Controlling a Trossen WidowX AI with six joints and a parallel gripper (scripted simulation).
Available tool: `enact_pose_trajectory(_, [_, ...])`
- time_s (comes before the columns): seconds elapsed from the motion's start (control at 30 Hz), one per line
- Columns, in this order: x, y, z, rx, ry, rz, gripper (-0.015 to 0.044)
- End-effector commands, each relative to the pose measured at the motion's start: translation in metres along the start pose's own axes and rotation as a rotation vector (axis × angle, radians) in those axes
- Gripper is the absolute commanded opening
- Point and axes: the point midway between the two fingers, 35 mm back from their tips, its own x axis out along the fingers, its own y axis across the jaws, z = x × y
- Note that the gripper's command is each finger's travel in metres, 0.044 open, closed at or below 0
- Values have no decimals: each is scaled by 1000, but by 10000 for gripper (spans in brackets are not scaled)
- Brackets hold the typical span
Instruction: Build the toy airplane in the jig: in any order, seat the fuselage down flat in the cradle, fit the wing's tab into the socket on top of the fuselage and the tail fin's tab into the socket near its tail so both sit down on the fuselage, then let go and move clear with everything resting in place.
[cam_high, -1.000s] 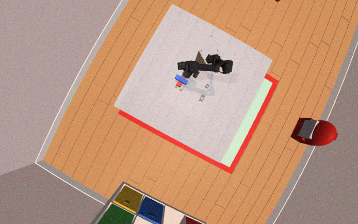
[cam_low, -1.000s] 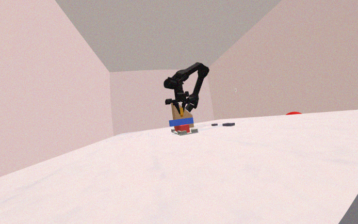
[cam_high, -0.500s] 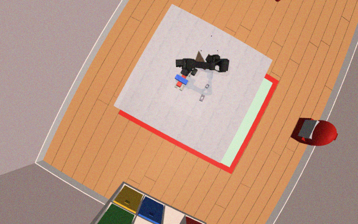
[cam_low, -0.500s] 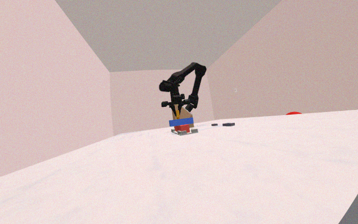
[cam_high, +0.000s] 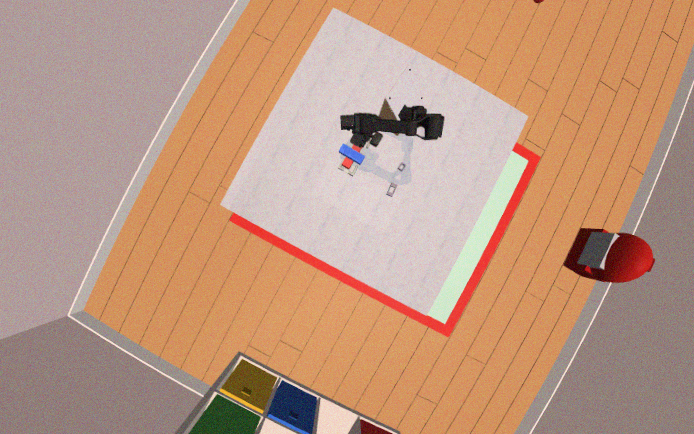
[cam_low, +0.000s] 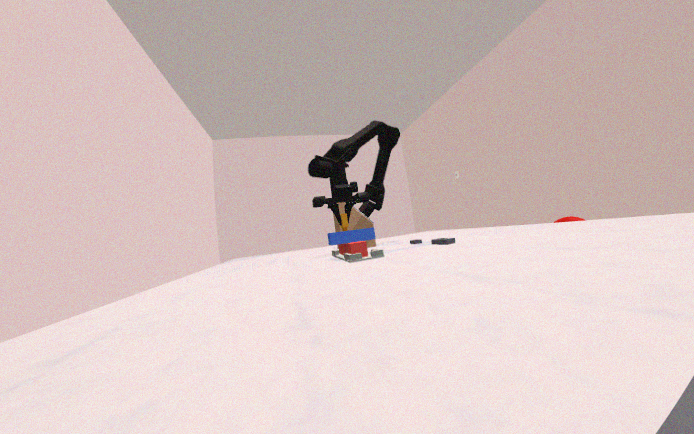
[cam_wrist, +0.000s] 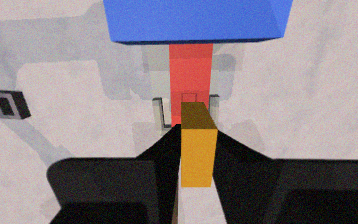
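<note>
The red fuselage (cam_high: 347, 162) (cam_low: 354, 249) (cam_wrist: 191, 70) lies in the pale grey cradle (cam_low: 353, 257) (cam_wrist: 158, 112). The blue wing (cam_high: 351, 153) (cam_low: 351, 236) (cam_wrist: 197, 20) lies crosswise on top of the fuselage; its tab is hidden. My gripper (cam_low: 344, 223) (cam_wrist: 192, 129) is shut on the orange tail fin (cam_low: 344, 219) (cam_wrist: 197, 157), which stands upright between the fingertips. The fin's lower end is over the tail part of the fuselage, close to the small square socket outline in the wrist view. The fin's tab is hidden, and I cannot tell how large the gap below it is.
Two small dark holders (cam_high: 391, 189) (cam_high: 401, 166) (cam_low: 443, 241) (cam_low: 415, 241) stand on the table beside the cradle; one holder (cam_wrist: 22, 106) shows at the wrist view's left edge. A brown wedge-shaped block (cam_high: 387, 109) (cam_low: 364, 223) stands behind the gripper, near the arm.
</note>
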Motion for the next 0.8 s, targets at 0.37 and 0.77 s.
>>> enact_pose_trajectory(0.37, [15,-2,1,-8,1,-5,65])
enact_pose_trajectory(0.77, [34,-2,1,-8,1,-4,65])
